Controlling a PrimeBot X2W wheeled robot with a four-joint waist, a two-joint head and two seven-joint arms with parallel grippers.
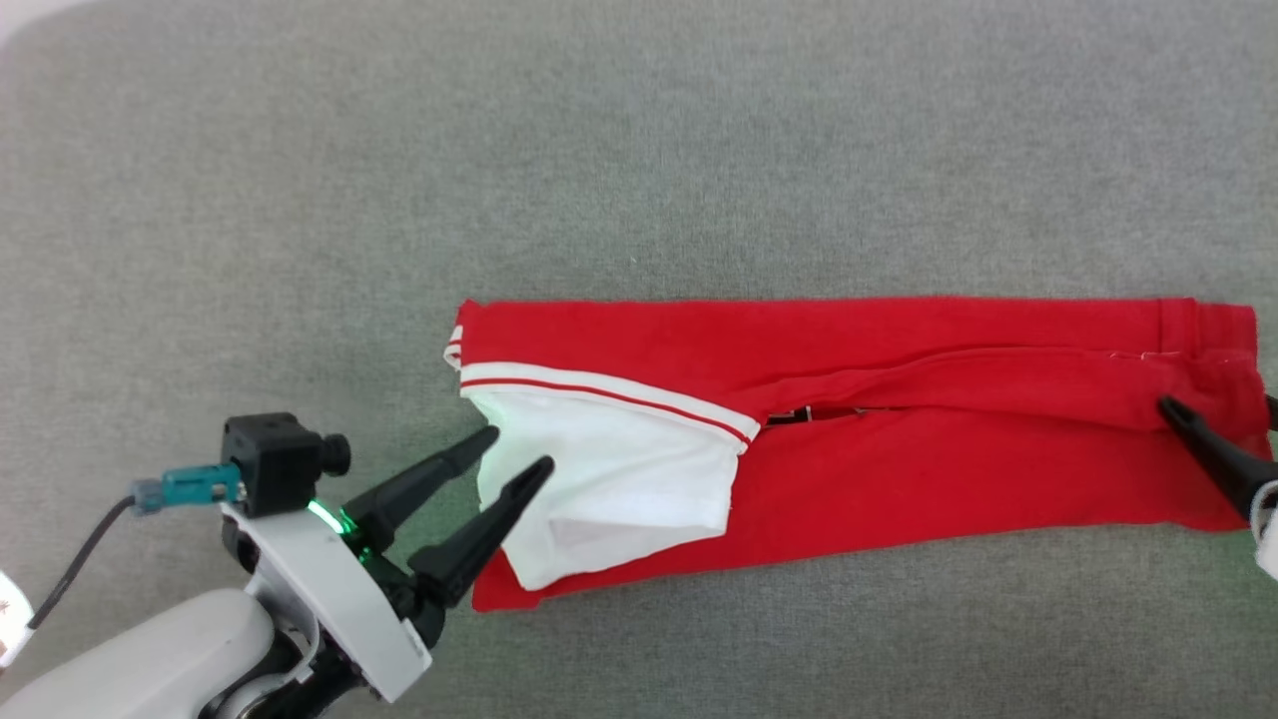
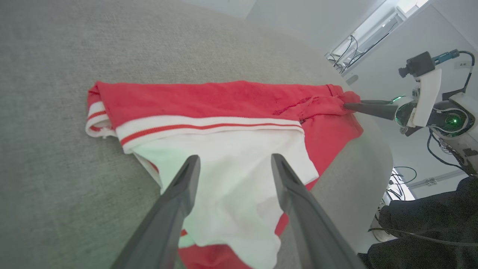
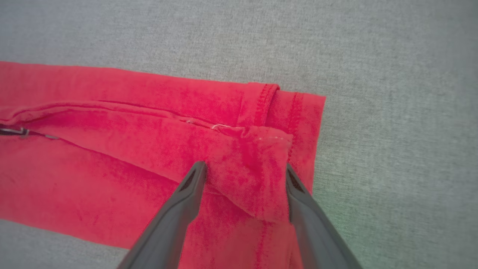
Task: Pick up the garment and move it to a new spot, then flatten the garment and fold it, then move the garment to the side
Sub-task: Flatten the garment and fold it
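1. Red jersey garment [image 1: 899,399] lies folded lengthwise into a long band on the grey cloth-covered counter [image 1: 639,150]. Its white sleeve [image 1: 619,469] lies uppermost at the robot's left end and the hem [image 3: 295,112] at the right end.
2. Left pincer [image 1: 517,449]: released, fingers spread, tips at the sleeve's edge, gripping nothing.
3. Right pincer [image 3: 245,166]: released, fingers spread either side of a raised pucker of red cloth at the hem corner, with no grip evident.
4. Step in hand, as judged: folding. The lengthwise folds are laid and the crosswise fold is not yet made.
5. Next move probably calls for gathering every layer at one end and carrying it over the other, edges aligned. The loose sleeve could slip out.
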